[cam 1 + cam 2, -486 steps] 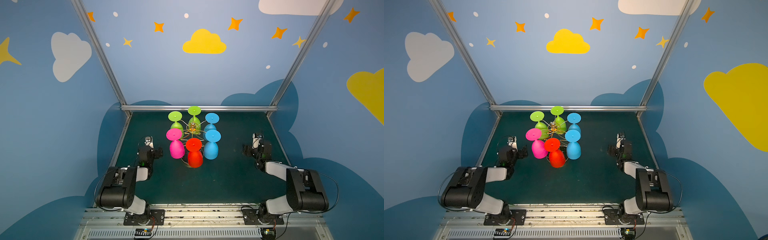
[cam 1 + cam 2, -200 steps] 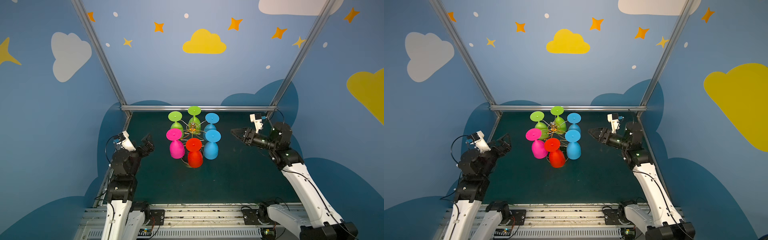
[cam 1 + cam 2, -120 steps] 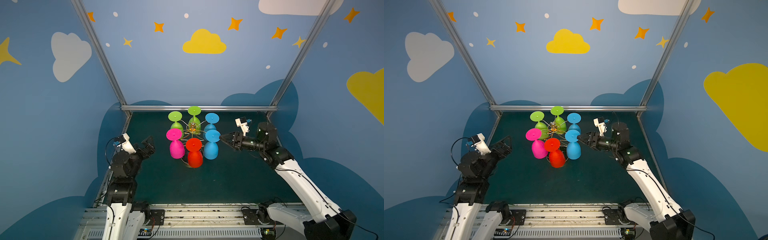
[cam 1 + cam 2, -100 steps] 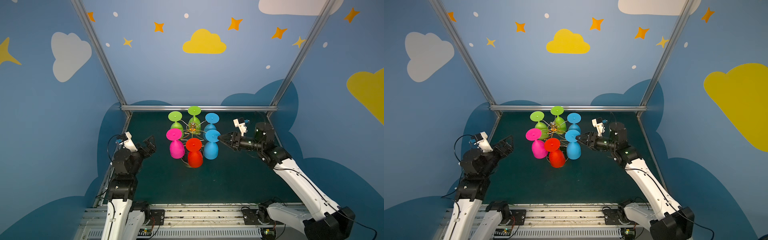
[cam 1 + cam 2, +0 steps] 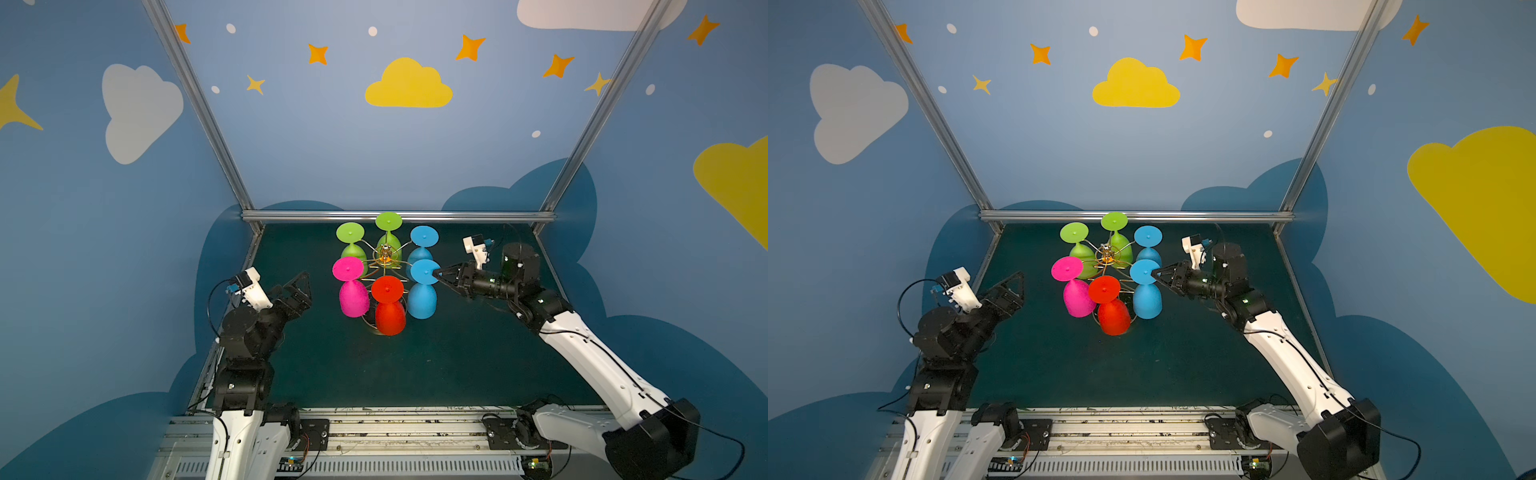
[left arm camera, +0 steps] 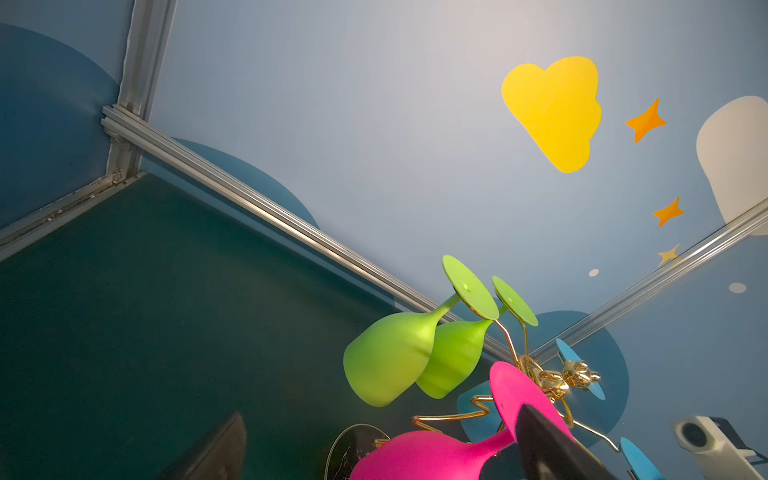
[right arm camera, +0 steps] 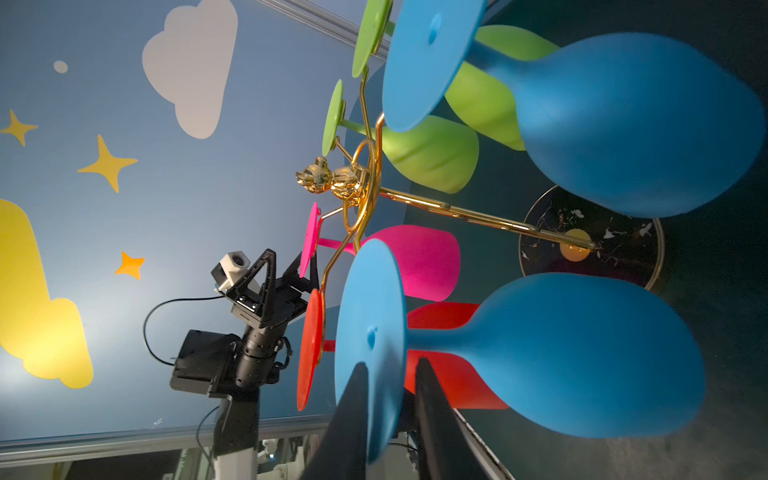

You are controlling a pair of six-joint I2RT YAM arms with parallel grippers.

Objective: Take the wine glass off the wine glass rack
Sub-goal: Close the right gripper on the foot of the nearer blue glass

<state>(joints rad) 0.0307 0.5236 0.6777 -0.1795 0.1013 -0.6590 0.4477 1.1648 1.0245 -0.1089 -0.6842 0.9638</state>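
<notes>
The right gripper [image 7: 392,365] has its two black fingers [image 7: 353,415] set close together, one on each side of the round foot [image 7: 370,307] of the near blue wine glass [image 7: 582,357]. One finger lies over the foot's flat outer face and one on the stem side. A thin strip of red shows between that second finger and the foot, so I cannot tell whether the jaws press on it. Both fingers run out of the wrist picture at its edge. In both top views the gripper [image 5: 439,274] [image 5: 1156,274] reads as one dark wedge with its tip at the foot's rim, and the gap is hidden.

That glass [image 5: 422,297] hangs upside down on the wine glass rack [image 7: 457,212], on the loop nearest the right arm. Behind it the red wine glass [image 7: 449,374] is mostly covered and the far blue wine glass [image 7: 623,116] is cut by the frame. The rack's dark round base [image 7: 623,245] shows only between the two blue bowls. In the top views the red bowl hides nearly all of that base. The pink wine glass [image 5: 353,297] and two green wine glasses [image 5: 353,249] hang on other loops.

The right arm rises from the front rail, white forearm slanting back, wrist bent so the gripper lies level and points at the rack. The left gripper [image 5: 306,286] stands spread wide, well apart from the pink glass, on an upright arm with folded elbow
</notes>
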